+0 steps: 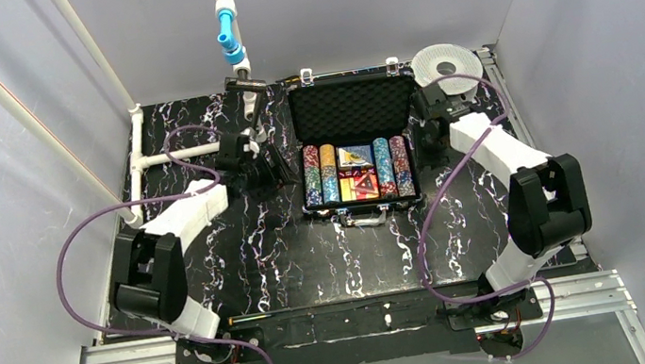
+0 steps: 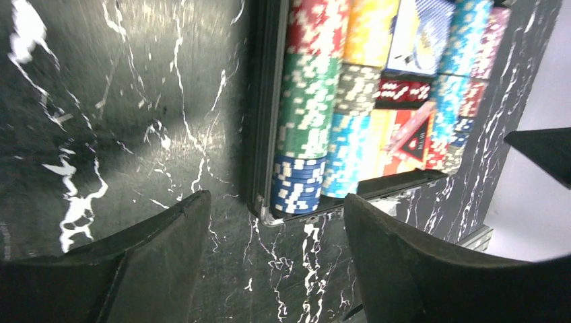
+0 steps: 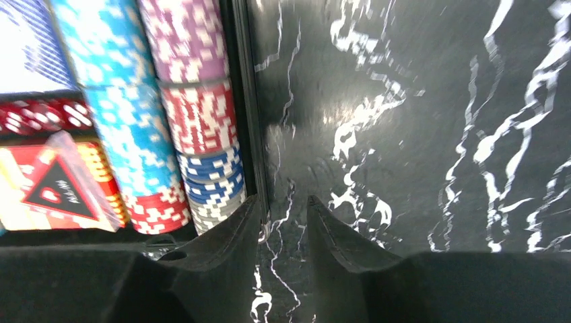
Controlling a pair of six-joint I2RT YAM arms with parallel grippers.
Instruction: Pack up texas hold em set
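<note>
The texas hold em set (image 1: pixel 359 177) is a black case lying open at the back centre of the marbled table, with its foam-lined lid (image 1: pixel 349 107) raised. Rows of coloured chips (image 2: pixel 306 114) (image 3: pixel 195 114), red dice (image 2: pixel 404 91) and a card deck (image 2: pixel 421 33) fill the tray. My left gripper (image 2: pixel 276 197) is open just off the case's left front corner, with that corner showing between its fingers. To the right of the case, my right gripper (image 3: pixel 283 200) is open with a narrow gap. Its left finger (image 3: pixel 229 235) is close against the case's right wall. Neither gripper holds anything.
A round white-grey spool (image 1: pixel 446 63) sits at the back right corner, just behind my right gripper (image 1: pixel 430 127). A white pipe frame (image 1: pixel 143 155) runs along the left side. A pipe with a blue fitting (image 1: pixel 228 33) hangs at the back. Aluminium rails (image 1: pixel 367 323) edge the near side.
</note>
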